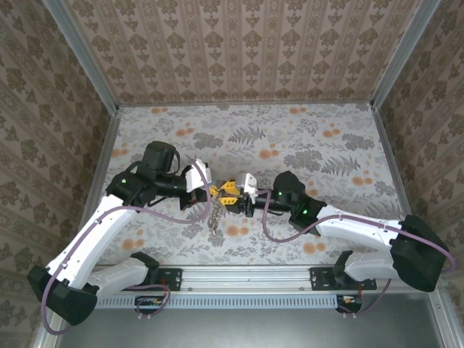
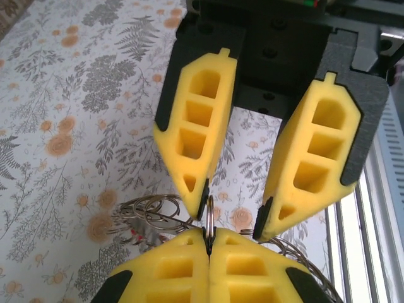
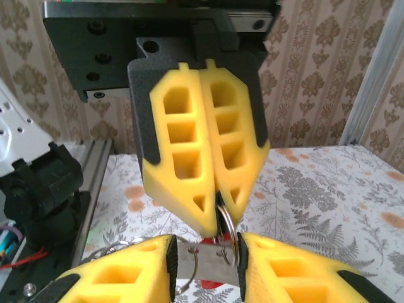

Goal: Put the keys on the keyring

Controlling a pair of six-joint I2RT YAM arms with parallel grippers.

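At the bottom edge of the left wrist view, the left gripper (image 2: 208, 243) was seen with its yellow fingers pressed together. It was clamped on a thin steel ring of the keyring (image 2: 209, 211), which stood upright out of the seam between them. In the lower left of that frame, more grey wire loops of the same keyring were seen fanned out in a bumpy row, with a speck of red beneath them. Beyond, in the upper half, the right gripper (image 2: 233, 205) was shown facing it with its fingers set apart. The floral table (image 2: 63, 126) could be seen through the gap.

Along the bottom of the right wrist view, the right gripper's fingers were again seen parted. A flat grey metal piece (image 3: 208, 265) lay across the gap, and a red key head (image 3: 211, 287) was seen just below it. Whether the piece was touched by either pad could not be told. Just beyond, at the centre of that frame, the closed left gripper was shown pinching the ring.

From above, past the aluminium rail (image 1: 246, 275) at the lower edge, the two grippers were seen tip to tip at mid-frame. The keyring was seen just below them in the frame as a grey bumpy strand.
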